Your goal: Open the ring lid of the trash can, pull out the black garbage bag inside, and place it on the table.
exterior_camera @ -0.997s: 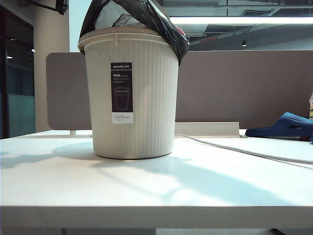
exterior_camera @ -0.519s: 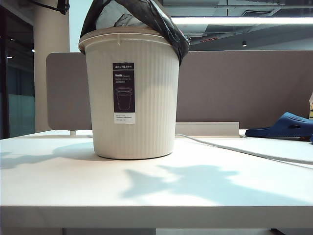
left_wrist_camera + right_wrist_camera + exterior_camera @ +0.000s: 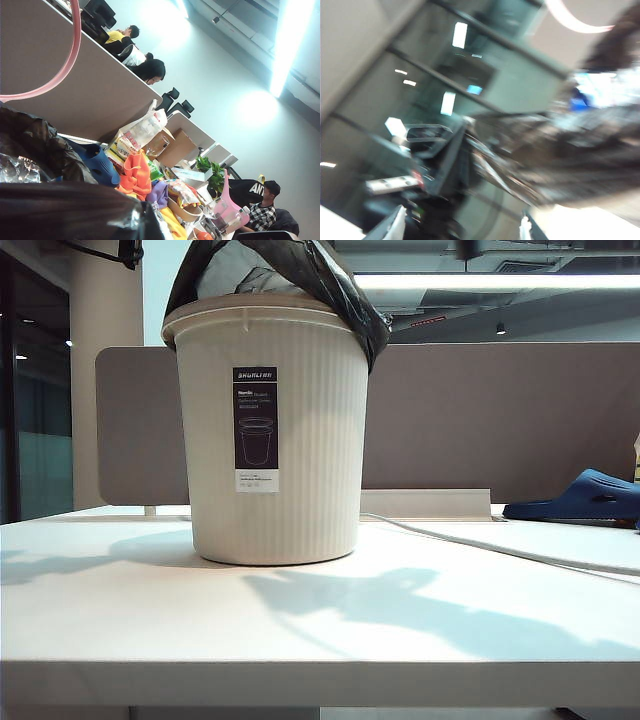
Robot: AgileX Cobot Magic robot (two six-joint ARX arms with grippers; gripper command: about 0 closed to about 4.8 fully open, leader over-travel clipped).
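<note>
The trash can [image 3: 272, 435] stands on the table [image 3: 320, 625], left of centre. The black garbage bag [image 3: 285, 275] bulges from its top. A slipper [image 3: 585, 497] lies at three o'clock, a partition [image 3: 480, 420] behind.

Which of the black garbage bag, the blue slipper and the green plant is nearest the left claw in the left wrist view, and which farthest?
1. black garbage bag, right in front of the shut left claw.
2. blue slipper, just beyond the bag.
3. green plant, far along the desks.
</note>
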